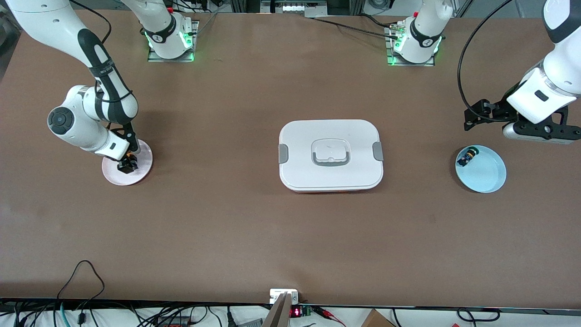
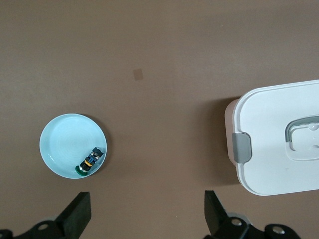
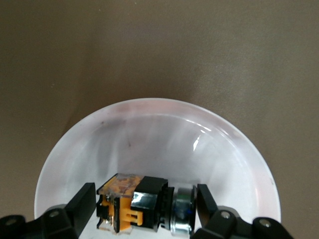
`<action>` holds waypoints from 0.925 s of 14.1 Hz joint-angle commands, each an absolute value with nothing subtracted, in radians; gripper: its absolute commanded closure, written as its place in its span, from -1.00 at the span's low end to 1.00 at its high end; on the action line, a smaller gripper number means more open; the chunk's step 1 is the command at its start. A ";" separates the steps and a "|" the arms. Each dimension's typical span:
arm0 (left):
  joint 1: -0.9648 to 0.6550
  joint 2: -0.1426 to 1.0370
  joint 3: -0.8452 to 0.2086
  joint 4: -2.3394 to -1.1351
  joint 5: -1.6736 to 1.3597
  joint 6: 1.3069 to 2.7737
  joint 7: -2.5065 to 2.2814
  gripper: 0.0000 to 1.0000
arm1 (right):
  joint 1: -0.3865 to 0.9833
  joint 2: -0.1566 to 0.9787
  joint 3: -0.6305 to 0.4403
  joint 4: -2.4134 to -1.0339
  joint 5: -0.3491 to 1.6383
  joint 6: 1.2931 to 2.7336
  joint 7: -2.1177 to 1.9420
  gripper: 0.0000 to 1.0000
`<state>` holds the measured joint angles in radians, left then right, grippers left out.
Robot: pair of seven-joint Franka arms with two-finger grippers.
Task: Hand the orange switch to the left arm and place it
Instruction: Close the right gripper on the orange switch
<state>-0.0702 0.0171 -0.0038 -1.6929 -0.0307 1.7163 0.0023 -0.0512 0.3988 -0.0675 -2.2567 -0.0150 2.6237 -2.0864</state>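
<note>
The orange switch [image 3: 134, 201] lies on its side in the pink plate [image 3: 149, 129], with its orange and black body toward one finger and its metal collar against the other. My right gripper [image 3: 146, 204] is down in the plate [image 1: 138, 175] and starting to close around the switch; in the front view the gripper [image 1: 127, 165] hides the switch. My left gripper [image 2: 147, 214] is open and empty, up over the bare table between the white box [image 1: 299, 175] and the blue plate [image 1: 488, 175]; it also shows in the front view [image 1: 470, 120]. The box [image 2: 279, 144] stands mid-table.
A small switch with a green cap [image 1: 467, 157] lies in the blue plate at its rim; it also shows in the left wrist view [image 2: 88, 163] in the plate [image 2: 62, 147]. Cables and a small device [image 1: 283, 296] line the table's front edge.
</note>
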 commanded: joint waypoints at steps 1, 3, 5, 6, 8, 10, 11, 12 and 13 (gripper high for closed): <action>-0.072 0.031 -0.008 -1.660 -0.002 1.692 -0.008 -1.00 | -0.072 0.397 -0.055 -2.281 0.002 2.694 -2.177 -0.14; -0.072 0.031 -0.008 -1.660 -0.002 1.692 -0.008 -1.00 | -0.072 0.403 -0.055 -2.281 0.026 2.694 -2.177 0.21; -0.072 0.031 -0.008 -1.660 -0.002 1.692 -0.008 -1.00 | -0.072 0.408 -0.055 -2.279 0.043 2.694 -2.178 0.56; -0.072 0.031 -0.008 -1.660 -0.002 1.692 -0.008 -1.00 | -0.072 0.408 -0.055 -2.279 0.043 2.694 -2.178 0.70; -0.072 0.031 -0.008 -1.660 -0.002 1.692 -0.008 -1.00 | -0.072 0.407 -0.055 -2.278 0.043 2.692 -2.180 0.89; -0.072 0.031 -0.008 -1.660 -0.002 1.692 -0.008 -1.00 | -0.071 0.402 -0.054 -2.278 0.043 2.688 -2.180 0.98; -0.072 0.031 -0.008 -1.660 -0.002 1.692 -0.008 -1.00 | -0.069 0.399 -0.052 -2.275 0.043 2.683 -2.178 0.99; -0.072 0.032 -0.008 -1.660 -0.002 1.692 -0.008 -1.00 | -0.071 0.391 -0.042 -2.269 0.044 2.663 -2.172 1.00; -0.072 0.031 -0.008 -1.660 -0.002 1.692 -0.006 -1.00 | -0.066 0.373 -0.032 -2.247 0.063 2.601 -2.166 1.00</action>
